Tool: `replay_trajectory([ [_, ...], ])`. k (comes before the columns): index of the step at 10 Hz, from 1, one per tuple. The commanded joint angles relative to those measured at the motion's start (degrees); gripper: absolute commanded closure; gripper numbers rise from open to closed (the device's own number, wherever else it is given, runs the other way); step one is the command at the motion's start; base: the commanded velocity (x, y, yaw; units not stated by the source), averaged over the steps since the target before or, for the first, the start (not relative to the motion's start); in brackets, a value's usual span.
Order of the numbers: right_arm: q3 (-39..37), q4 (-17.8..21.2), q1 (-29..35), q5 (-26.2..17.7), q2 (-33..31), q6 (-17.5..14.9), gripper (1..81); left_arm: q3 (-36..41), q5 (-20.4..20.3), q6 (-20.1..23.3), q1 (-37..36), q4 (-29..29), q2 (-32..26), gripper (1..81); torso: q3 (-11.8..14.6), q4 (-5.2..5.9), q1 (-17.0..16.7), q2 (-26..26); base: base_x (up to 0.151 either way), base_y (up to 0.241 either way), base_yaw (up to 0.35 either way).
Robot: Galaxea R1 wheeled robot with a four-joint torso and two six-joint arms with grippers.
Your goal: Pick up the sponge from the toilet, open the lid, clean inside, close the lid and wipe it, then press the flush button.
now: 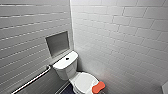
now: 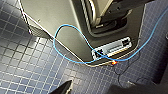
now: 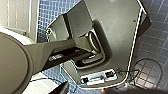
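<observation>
Judging from how things lay, the first step, picking up the sponge (image 1: 98, 87), was taken to be in hand and not yet done. The sponge was seen in the head view lying on the closed lid of the toilet (image 1: 83, 80), at the lid's near edge and toward the tiled wall on the robot's right, its orange-red face up. The flush button (image 1: 67, 59) was seen as a dark spot in the middle of the tank top, well apart from the sponge.

Both arms were judged to be hanging low. The wrist views were turned down on the blue tiled floor (image 2: 25, 65), the robot's own base (image 2: 62, 17) and a blue cable (image 2: 75, 32). Both the left gripper (image 2: 62, 88) and the right gripper (image 3: 60, 89) were open, and nothing was seen held.

For the pick, an arm would have to be raised from beside the base and brought over the lid's near edge. The toilet sat low and off-centre in the head view, so a closer, squarer stance was judged to be needed first.
</observation>
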Motion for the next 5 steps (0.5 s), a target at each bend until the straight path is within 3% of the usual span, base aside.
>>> replay_trajectory([
  [1, 14.2, 3.3, 6.8, -1.7, -12.4, 3.8, 1.0, 1.9, 3.4, 0.4, 0.1, 0.7, 0.0, 1.0, 0.0, 0.0, 3.7, -5.7, 0.0, 0.0, 0.0],
  [4, 18.6, 3.5, 12.6, -2.3, -17.0, 6.7, 1.0, 1.9, 4.0, 0.4, 0.2, 0.7, -0.3, 1.0, 0.0, 0.0, 5.1, -8.0, 0.0, 0.0, 0.0],
  [5, 18.6, 3.5, 13.9, -3.0, -17.6, 7.5, 1.0, 1.9, 4.0, 0.4, 0.4, 0.7, -0.3, 1.0, -2.4, 0.0, 6.5, -10.2, 0.0, 0.0, 0.0],
])
